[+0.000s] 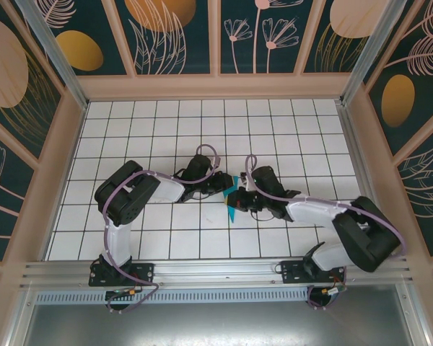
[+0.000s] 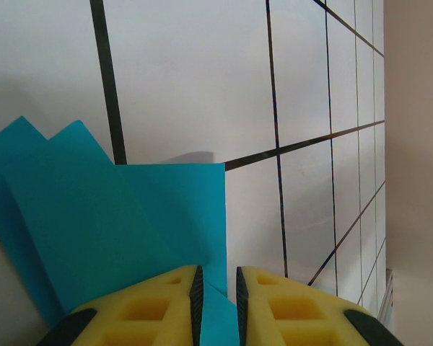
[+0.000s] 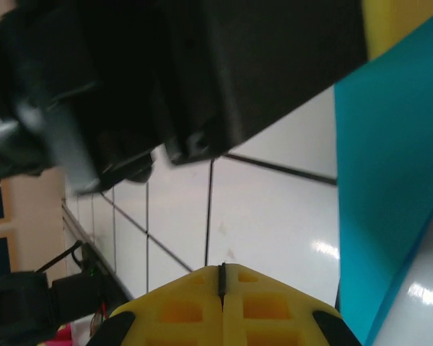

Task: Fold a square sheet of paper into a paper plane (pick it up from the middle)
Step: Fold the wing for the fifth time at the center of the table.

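Observation:
The teal-blue paper [image 1: 234,210] is partly folded and sits on the white tiled floor between the two arms, with overlapping layers and a straight edge in the left wrist view [image 2: 94,216]. My left gripper [image 1: 232,185] hangs over its edge, its yellow fingers [image 2: 296,310] a narrow gap apart [image 2: 216,303]. Teal paper shows in that gap, and I cannot tell whether the pads touch it. My right gripper [image 1: 237,201] is shut, pads together with nothing between them [image 3: 222,277]. It points at bare tile, with the paper [image 3: 386,180] rising just to its right.
The left arm's black wrist body [image 3: 202,72] looms close above the right gripper. Dark floral panels in pale wooden frames [image 1: 54,151] box in the tiled floor [image 1: 202,122]. An aluminium rail [image 1: 216,270] carrying both arm bases runs along the near edge.

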